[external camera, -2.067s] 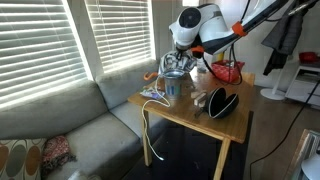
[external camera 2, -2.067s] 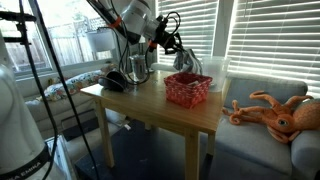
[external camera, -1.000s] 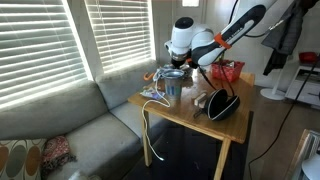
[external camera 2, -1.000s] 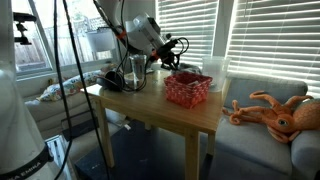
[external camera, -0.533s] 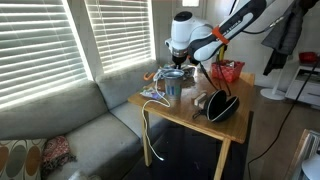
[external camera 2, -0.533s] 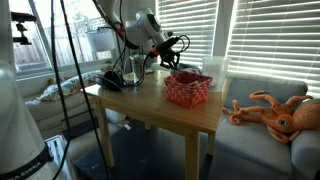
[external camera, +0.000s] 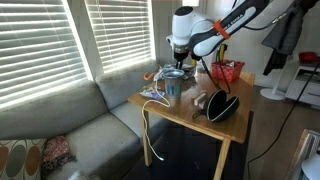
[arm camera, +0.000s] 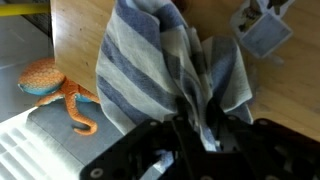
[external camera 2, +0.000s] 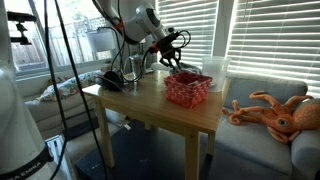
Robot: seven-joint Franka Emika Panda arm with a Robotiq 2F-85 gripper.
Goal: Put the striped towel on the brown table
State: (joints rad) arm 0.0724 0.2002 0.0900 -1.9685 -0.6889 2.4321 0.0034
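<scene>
Slatted blinds (external camera: pixel 50 40) cover the windows behind a grey sofa (external camera: pixel 70 120). The brown table (external camera: pixel 165 106), square-topped, stands against the sofa and shows in both exterior views (external camera 2: pixel 150 100). The robot arm (external camera: pixel 235 18) reaches in over it from above.

An orange octopus toy (external camera 2: pixel 275 110) lies on the sofa past one table edge, and the red basket (external camera 2: pixel 188 88) sits near that edge. A dark rounded object (external camera: pixel 222 103) lies near the front edge, and a metal cup (external camera: pixel 173 85) stands towards the window-side corner.

The gripper (arm camera: pixel 192 128) hangs above the table top near the cup, its fingers opening to let go of the striped towel (arm camera: pixel 170 65). The towel lies bunched on the table top beneath the fingers. Its blue-grey and white bands run mostly along its length.
</scene>
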